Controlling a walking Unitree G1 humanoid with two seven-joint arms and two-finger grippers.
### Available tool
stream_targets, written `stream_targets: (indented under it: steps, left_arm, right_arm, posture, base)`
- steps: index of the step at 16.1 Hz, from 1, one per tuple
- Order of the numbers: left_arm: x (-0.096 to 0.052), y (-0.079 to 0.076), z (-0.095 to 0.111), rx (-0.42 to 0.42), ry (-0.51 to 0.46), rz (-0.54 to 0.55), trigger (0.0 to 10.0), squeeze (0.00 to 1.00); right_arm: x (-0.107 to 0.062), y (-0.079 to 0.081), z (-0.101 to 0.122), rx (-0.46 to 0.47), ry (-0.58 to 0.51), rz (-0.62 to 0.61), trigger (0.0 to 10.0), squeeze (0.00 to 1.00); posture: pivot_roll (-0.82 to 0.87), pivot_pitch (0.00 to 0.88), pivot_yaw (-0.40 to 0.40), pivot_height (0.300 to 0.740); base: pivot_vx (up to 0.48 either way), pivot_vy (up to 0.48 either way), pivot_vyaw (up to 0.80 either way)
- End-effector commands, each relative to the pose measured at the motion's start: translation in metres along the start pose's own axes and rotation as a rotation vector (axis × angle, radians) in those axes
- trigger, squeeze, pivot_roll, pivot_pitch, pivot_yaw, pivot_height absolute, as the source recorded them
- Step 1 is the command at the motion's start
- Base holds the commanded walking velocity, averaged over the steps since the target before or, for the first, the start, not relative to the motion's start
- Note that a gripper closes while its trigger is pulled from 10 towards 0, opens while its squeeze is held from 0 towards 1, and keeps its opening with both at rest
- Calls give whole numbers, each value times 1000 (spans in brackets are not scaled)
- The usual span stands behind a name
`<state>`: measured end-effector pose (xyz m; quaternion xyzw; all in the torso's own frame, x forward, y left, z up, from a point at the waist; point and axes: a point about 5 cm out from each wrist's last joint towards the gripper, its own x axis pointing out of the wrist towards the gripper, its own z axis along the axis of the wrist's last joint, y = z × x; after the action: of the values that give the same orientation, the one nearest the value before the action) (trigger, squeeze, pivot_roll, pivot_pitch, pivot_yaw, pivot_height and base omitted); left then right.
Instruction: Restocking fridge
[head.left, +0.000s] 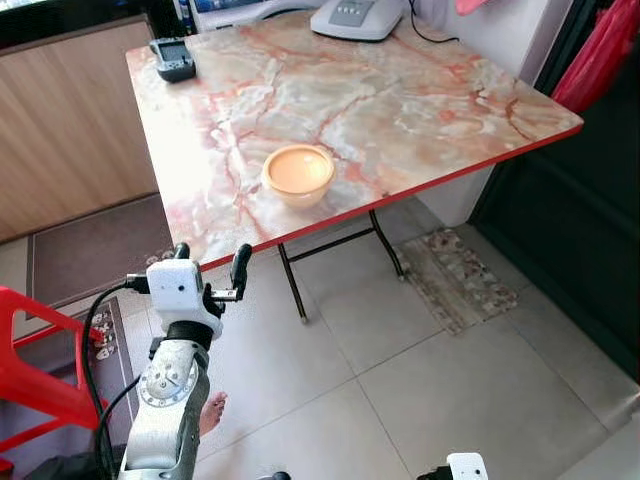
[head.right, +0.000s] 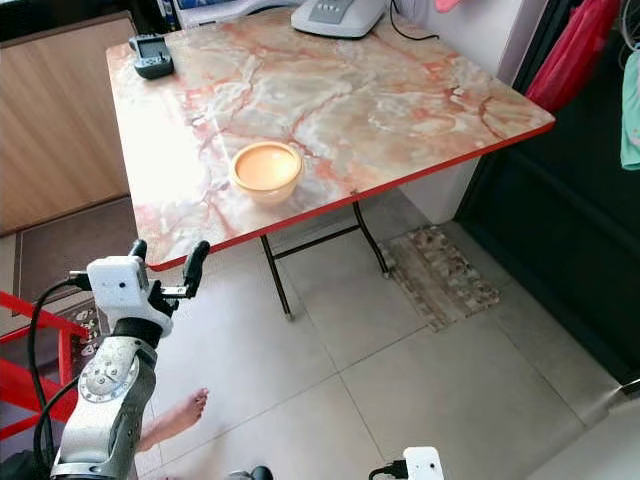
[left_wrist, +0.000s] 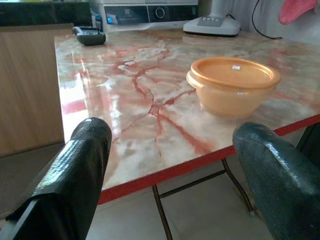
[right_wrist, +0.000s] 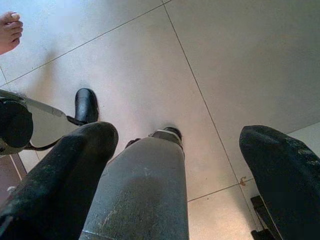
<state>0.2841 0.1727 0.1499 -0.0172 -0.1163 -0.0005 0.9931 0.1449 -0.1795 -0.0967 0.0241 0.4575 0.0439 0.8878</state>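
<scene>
We see one orange lidded bowl (head.left: 298, 174) on a marble-patterned table (head.left: 400, 110), near the table's front red edge and standing alone. There are two other items on the table: one dark handset (head.left: 173, 58) at the far left corner and one grey device (head.left: 356, 17) with a cable at the far edge.

Our left gripper (head.left: 211, 268) is raised just in front of the table edge, below and to the left of the bowl, not touching it. Its two black fingers (left_wrist: 75, 165) are spread apart with nothing between them, and the bowl sits ahead of them in the wrist view. Our right gripper (right_wrist: 175, 165) hangs low by our side, pointing at the floor, its two fingers also spread and empty.

The table stands on thin black folding legs over pale floor tiles (head.left: 450, 390). One patterned mat (head.left: 455, 275) lies under its right side, and one darker mat (head.left: 90, 250) on the left. Wood panelling (head.left: 60, 120) lines the left wall. One red chair (head.left: 35, 370) stands at our left. One bare foot (head.left: 211, 410) of a person rests on the tiles near our left arm. Red cloth (head.left: 600, 50) hangs at the upper right.
</scene>
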Motion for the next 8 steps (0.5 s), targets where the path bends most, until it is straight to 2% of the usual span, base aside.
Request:
stream_targets:
  steps: [1,6,8]
  left_arm:
    - [1,1,4,-2,0,0,10000,0]
    - [1,-6,4,3,11,-34,10000,0]
    - [1,-8,4,5,15,-45,10000,0]
  right_arm:
    - [-3,1,-12,-4,42,1,10000,0]
    - [-2,1,-12,-48,49,-19,10000,0]
    - [-3,-1,-12,-27,33,-61,10000,0]
  posture:
    - [37,188,27,740]
    - [31,179,34,740]
    - [28,171,38,740]
  base:
    - [0,0,0]
    - [0,0,0]
    - [0,0,0]
